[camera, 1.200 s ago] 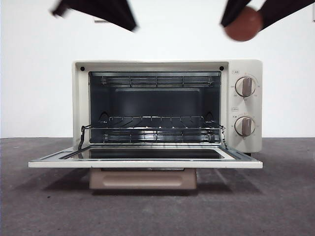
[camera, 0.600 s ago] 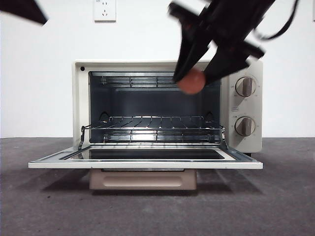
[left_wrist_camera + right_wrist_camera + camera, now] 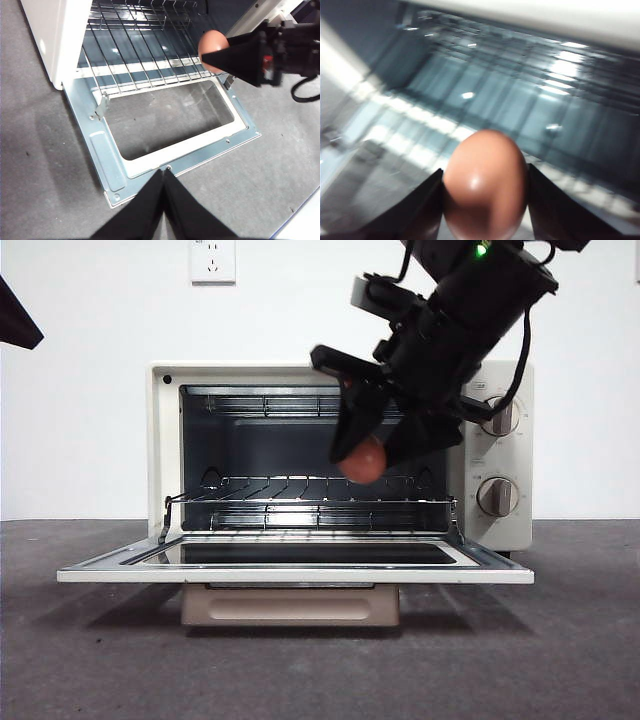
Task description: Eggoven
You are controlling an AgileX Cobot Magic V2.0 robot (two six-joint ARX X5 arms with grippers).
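Egg (image 3: pixel 364 462), centre-right of frame at the toaster oven (image 3: pixel 340 455) mouth: light, smooth, brittle; right gripper (image 3: pixel 372 455) clasps its sides. Left gripper (image 3: pixel 163 172) clenched, empty.

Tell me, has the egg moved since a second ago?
Yes. The egg, held in the right gripper, has dropped from above the oven roof at the right to the open mouth, just over the wire rack.

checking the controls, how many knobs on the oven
2, both on the oven panel beside the open cavity: upper knob, partly behind the right gripper holding the egg, and lower knob below it.
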